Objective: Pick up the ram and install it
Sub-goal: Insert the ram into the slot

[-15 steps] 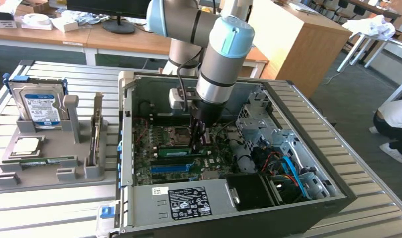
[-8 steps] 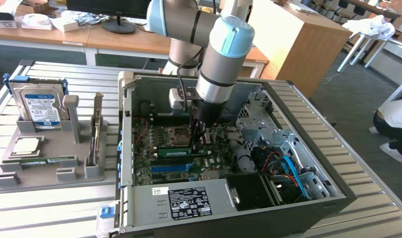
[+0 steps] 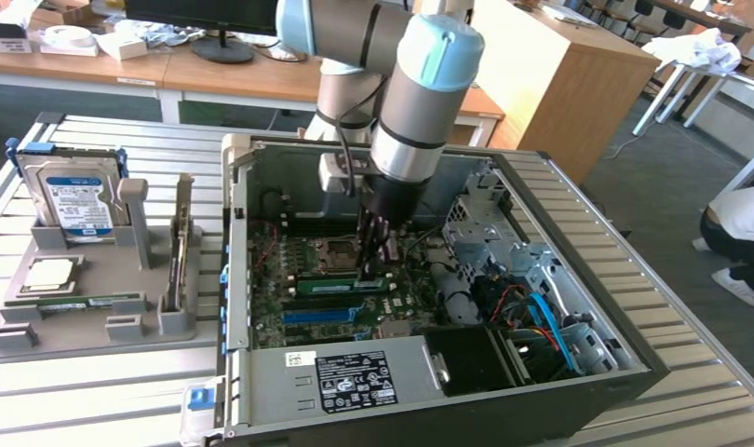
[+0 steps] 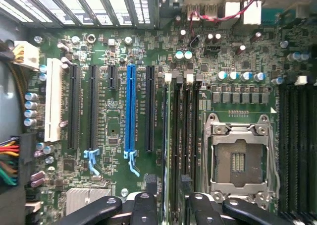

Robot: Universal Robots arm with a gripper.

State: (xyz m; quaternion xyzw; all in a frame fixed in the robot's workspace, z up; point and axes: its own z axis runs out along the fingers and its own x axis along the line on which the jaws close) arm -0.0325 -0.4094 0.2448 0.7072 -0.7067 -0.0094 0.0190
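Observation:
The ram point(image 3: 337, 285), a long green stick, stands on edge in a slot of the motherboard point(image 3: 305, 265) inside the open computer case point(image 3: 576, 279). My gripper point(image 3: 374, 277) reaches straight down into the case, its fingertips at the stick's end on the exterior view's right. In the wrist view the black fingers point(image 4: 144, 209) stand apart with the row of dark memory slots point(image 4: 184, 136) running between them, so the gripper point(image 4: 171, 211) is open. Seen edge-on there, the stick cannot be told from its slot.
Beside the memory slots sits the empty processor socket point(image 4: 237, 158). On the exterior view's left, a grey fixture point(image 3: 104, 279) holds a blue-labelled hard drive point(image 3: 76, 200), a silver processor chip point(image 3: 52, 273) and another green strip point(image 3: 86, 301). The power supply point(image 3: 352, 377) fills the case's near side.

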